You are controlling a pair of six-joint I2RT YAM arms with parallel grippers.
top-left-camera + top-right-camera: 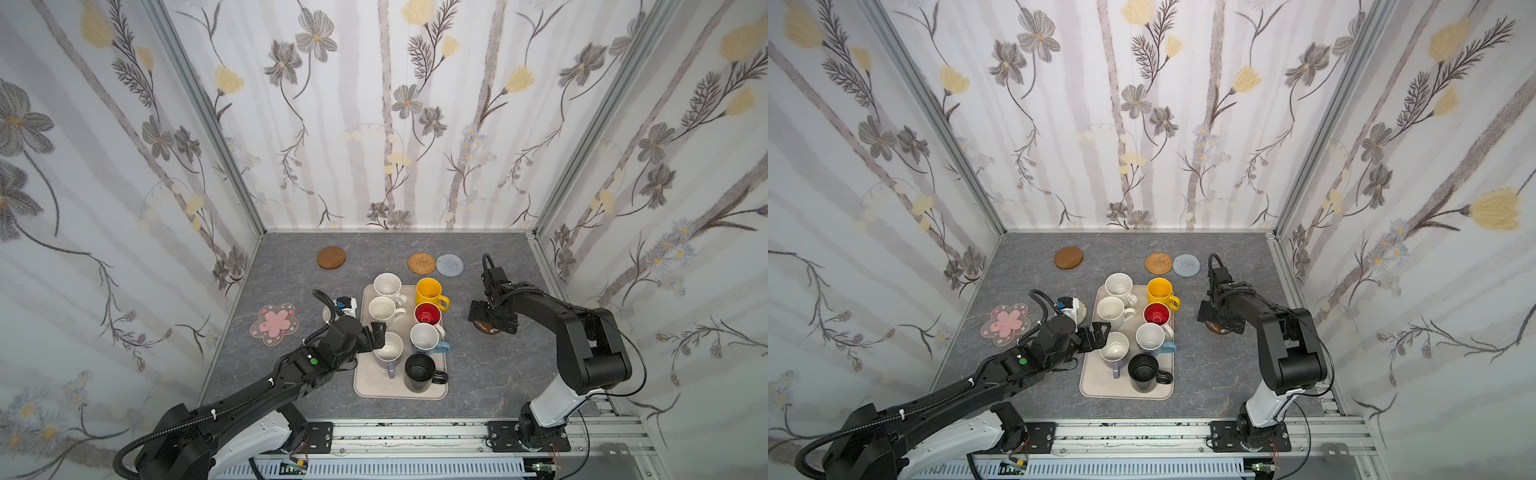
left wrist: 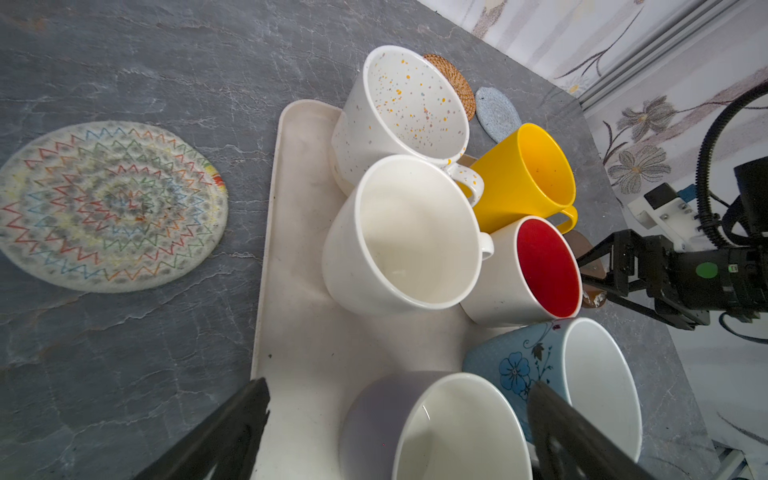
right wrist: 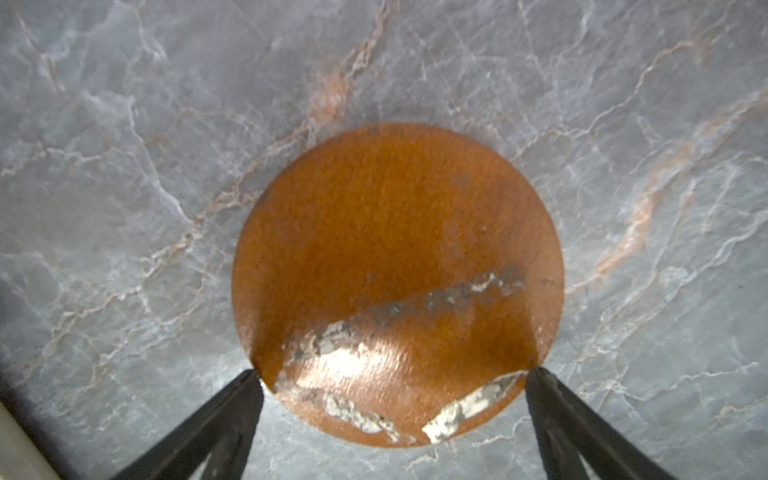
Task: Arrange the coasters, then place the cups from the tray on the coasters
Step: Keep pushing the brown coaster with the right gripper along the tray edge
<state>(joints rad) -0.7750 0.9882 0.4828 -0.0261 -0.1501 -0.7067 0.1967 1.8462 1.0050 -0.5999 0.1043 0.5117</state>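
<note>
The right claw (image 3: 392, 374), apart, straddles the glossy amber disc coaster (image 3: 395, 232); its thin edge could slip the grip. The left claw (image 2: 397, 384), also apart, could knock the lavender handled mug (image 2: 374, 419).

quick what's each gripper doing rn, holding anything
left gripper: open, empty, close to the lavender mug on the tray.
right gripper: open, fingertips either side of the amber coaster, not gripping it.
</note>
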